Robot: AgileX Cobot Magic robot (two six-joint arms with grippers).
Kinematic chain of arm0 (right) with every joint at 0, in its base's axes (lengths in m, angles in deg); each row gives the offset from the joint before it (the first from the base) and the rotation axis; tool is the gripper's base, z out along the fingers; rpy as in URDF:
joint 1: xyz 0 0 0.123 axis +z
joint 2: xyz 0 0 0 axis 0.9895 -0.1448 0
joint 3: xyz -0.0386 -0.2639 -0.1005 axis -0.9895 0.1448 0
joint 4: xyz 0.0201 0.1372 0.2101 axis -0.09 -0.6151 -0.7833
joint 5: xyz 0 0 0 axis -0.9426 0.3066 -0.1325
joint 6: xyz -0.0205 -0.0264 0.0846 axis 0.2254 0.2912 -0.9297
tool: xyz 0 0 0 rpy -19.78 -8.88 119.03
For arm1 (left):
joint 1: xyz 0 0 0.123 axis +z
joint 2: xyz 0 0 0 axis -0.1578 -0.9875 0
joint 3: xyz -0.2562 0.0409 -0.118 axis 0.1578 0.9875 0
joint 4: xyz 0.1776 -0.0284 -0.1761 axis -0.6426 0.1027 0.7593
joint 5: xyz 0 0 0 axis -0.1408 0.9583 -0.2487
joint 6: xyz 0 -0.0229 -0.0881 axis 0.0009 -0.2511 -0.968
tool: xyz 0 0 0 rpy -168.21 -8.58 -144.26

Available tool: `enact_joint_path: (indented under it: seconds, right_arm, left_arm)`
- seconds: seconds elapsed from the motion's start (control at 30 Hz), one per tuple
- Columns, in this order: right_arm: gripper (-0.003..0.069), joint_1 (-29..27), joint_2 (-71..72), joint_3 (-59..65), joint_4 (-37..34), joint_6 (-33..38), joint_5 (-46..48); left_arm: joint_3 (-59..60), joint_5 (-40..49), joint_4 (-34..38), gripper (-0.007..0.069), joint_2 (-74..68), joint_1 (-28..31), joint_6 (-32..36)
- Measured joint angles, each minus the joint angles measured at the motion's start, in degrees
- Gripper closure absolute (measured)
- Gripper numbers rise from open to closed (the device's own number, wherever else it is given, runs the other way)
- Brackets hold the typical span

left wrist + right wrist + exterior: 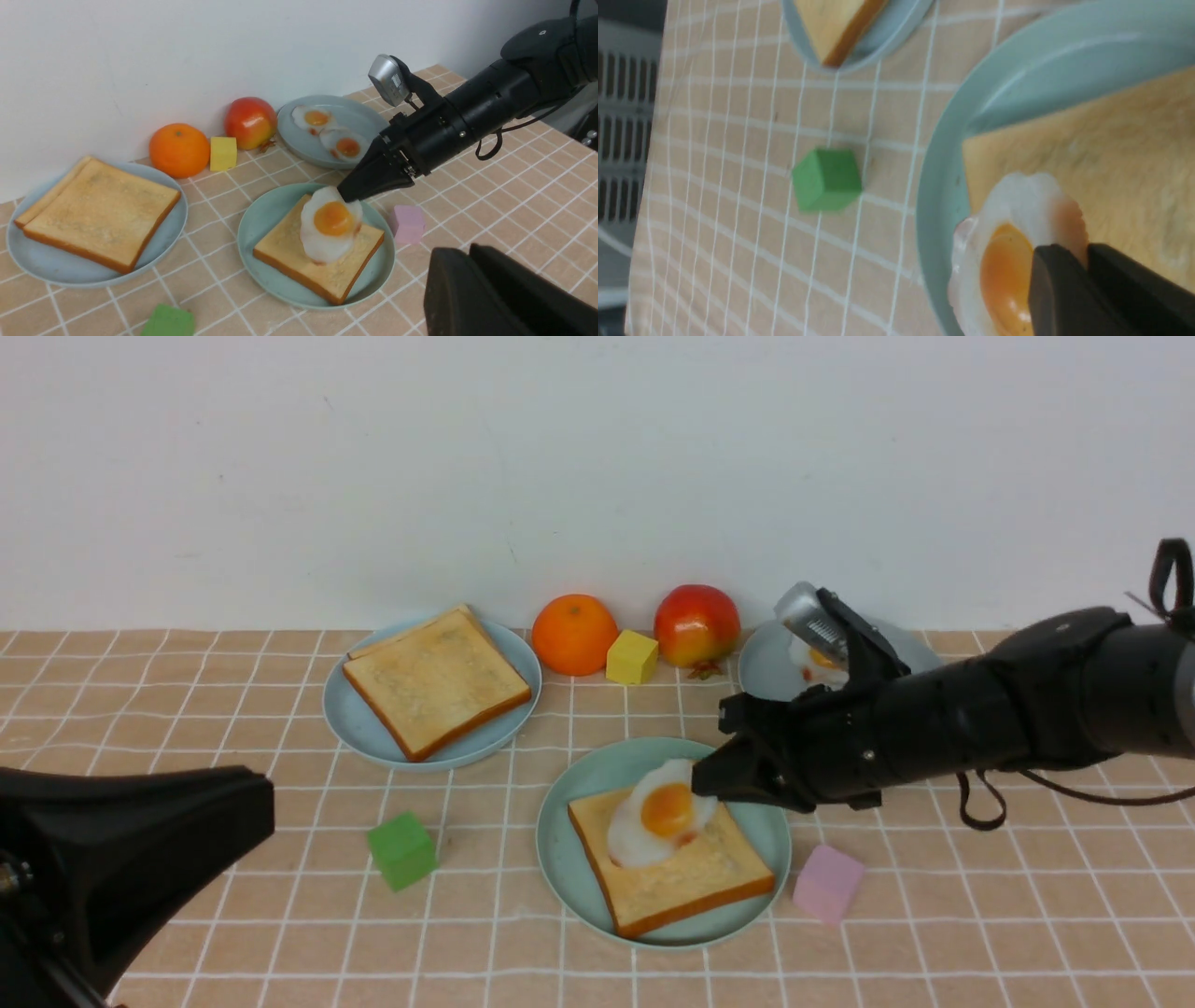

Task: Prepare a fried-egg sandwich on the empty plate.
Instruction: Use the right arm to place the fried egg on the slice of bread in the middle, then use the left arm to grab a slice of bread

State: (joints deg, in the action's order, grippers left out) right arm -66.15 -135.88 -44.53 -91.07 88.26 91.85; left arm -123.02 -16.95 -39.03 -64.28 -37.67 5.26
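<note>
Left claw (468, 252): hung high at the near left, fingers pressed together, nothing between them.
Blue plate (347, 719): stood back left and bore two stacked toasts (434, 683).
Green block (402, 849): lay between the left claw and the green plate.
Green plate (565, 803): stood near centre, with one slice (695, 882) flat on it.
Egg (658, 812): hung tilted over that slice's far corner.
Right claw (711, 782): pinched the egg's edge above the green plate.
Pink block (827, 884): lay just beside the green plate's right rim.
</note>
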Motion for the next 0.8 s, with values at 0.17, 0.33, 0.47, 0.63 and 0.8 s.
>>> enact_joint_path:
  seconds: [0.17, 0.33, 0.47, 0.63, 0.8]
  right_arm:
    - [0.0575, 0.00, -2.28, 0.00, -1.20, 0.28, -1.61]
    - [0.0463, 0.00, -2.61, 0.02, -1.41, 0.28, -3.29]
    - [0.0263, -0.52, -2.11, 0.02, -1.08, 0.33, -2.34]
    - [0.0202, -2.86, 3.16, 0.06, 4.93, -1.62, 2.39]
    - [0.0361, -5.74, 19.59, 0.06, 29.86, -17.58, 13.29]
  left_arm:
    - [0.00, 0.73, -0.18, 0.0574, 0.00, 0.00, 0.00]
    - [0.00, 0.73, -0.18, 0.0568, 0.00, 0.00, 0.00]
    - [0.00, 0.73, -0.18, 0.0565, 0.00, 0.00, -0.09]
    - [0.00, 2.12, 0.25, 0.0564, -0.33, 0.00, -1.17]
    - [-0.12, 4.53, 0.70, 0.0564, -8.77, 0.00, -2.28]
